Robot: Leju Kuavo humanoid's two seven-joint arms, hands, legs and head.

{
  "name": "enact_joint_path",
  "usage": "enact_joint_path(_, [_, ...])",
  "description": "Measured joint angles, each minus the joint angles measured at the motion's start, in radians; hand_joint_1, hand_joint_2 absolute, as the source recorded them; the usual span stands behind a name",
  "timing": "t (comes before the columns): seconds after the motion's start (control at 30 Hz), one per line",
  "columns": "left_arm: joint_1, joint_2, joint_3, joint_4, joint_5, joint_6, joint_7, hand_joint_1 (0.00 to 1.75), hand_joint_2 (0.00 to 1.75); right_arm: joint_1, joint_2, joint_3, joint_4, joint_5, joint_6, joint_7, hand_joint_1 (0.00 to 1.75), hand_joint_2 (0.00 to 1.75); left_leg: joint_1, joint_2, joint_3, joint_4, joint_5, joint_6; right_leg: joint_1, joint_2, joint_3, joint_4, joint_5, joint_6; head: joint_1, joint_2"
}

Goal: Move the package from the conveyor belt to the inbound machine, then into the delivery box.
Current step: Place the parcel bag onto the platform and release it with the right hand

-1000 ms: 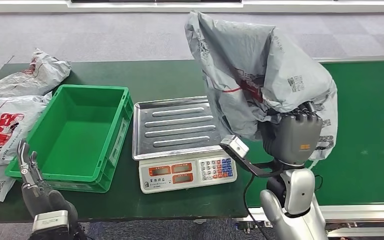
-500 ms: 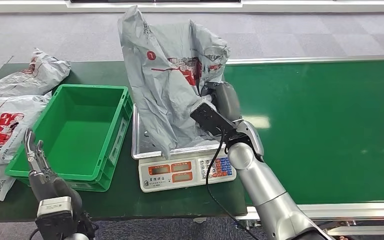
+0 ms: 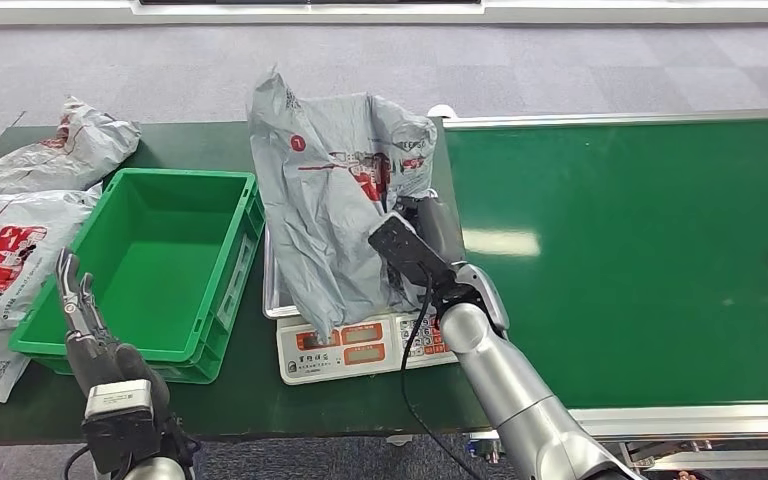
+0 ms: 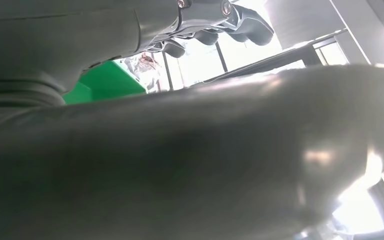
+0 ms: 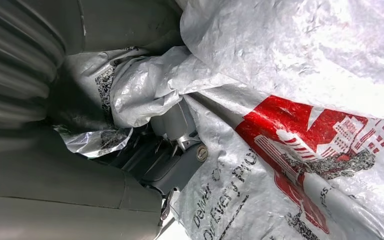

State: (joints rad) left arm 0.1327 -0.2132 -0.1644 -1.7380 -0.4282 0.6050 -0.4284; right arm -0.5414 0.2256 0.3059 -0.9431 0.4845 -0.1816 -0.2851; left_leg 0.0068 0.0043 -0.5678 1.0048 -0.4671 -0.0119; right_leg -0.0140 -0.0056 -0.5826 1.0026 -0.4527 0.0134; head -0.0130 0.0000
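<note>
I see the crumpled grey plastic mailer bag with red print [image 3: 345,220] in the centre of the head view, draped over the steel tray of the white weighing scale [image 3: 360,350]; its lower end hangs over the scale's display. The right hand [image 3: 430,225] grips the bag's right side. In the right wrist view the fingers [image 5: 177,125] are buried in bunched folds of the bag [image 5: 290,100], closed on the plastic.

Just left of the scale sits the green plastic crate [image 3: 160,260], touching or nearly touching the tray edge; I can't tell which.

The left hand [image 3: 85,315] is in the lower left of the head view, in front of the crate's near left corner, fingers straight and apart, holding nothing. The left wrist view shows the thumb close up, the fingertips [image 4: 240,20] beyond it and a bit of the crate [image 4: 105,82].

The green conveyor belt [image 3: 640,250] takes up the right half. Three more grey and white mailer bags [image 3: 20,230] lie on the dark table [image 3: 350,400] at the far left.
</note>
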Motion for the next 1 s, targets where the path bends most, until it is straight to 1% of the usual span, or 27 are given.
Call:
enact_joint_path(0.3, [0.000,0.000,0.000,0.000,0.000,0.000,0.001,0.00,0.00,0.001,0.002,0.000,0.010,0.001,0.001,0.003,1.75,1.75,0.000,0.000,0.000,0.000,0.000,0.000,0.000,0.000,0.000,0.000,0.000,0.000,0.000,0.000])
enact_joint_path(0.33, [0.000,0.000,0.000,0.000,-0.001,0.000,0.003,0.00,0.00,0.001,0.002,0.000,0.012,0.003,0.003,0.011,1.64,1.75,0.000,0.000,0.000,0.000,0.000,0.000,0.000,0.000,0.000,0.000,0.000,0.000,0.000,0.000])
enact_joint_path(0.43, [0.000,0.000,0.000,0.000,-0.008,0.000,0.014,0.00,0.00,0.001,0.003,0.000,0.020,0.028,0.011,0.064,0.36,1.75,0.000,0.000,0.000,0.000,0.000,0.000,0.000,0.000,0.000,0.000,0.000,0.000,0.000,0.000])
enact_joint_path(0.47, [0.000,0.000,0.000,0.000,-0.012,0.000,0.017,0.00,0.00,0.001,0.003,0.000,0.025,0.042,0.010,0.085,0.02,1.75,0.000,0.000,0.000,0.000,0.000,0.000,0.000,0.000,0.000,0.000,0.000,0.000,0.000,0.000])
enact_joint_path(0.6, [-0.005,-0.002,0.000,-0.001,-0.035,-0.003,0.038,0.00,0.00,0.001,0.003,-0.004,0.040,0.100,-0.010,0.148,0.00,1.75,0.000,0.000,0.000,0.000,0.000,0.000,0.000,0.000,0.000,0.000,0.000,0.000,0.000,0.000])
enact_joint_path(0.73, [-0.022,-0.008,0.000,-0.001,-0.060,-0.013,0.051,0.00,0.00,0.007,0.003,-0.020,0.039,0.128,-0.013,0.160,0.00,0.00,0.000,0.000,0.000,0.000,0.000,0.000,0.000,0.000,0.000,0.000,0.000,0.000,0.000,0.000])
enact_joint_path(1.0, [-0.040,-0.016,0.000,0.000,-0.100,-0.010,0.049,0.00,0.00,0.061,0.003,-0.054,-0.034,0.161,-0.029,0.155,0.00,0.00,0.000,0.000,0.000,0.000,0.000,0.000,0.000,0.001,-0.001,0.000,0.000,0.000,0.000,0.000])
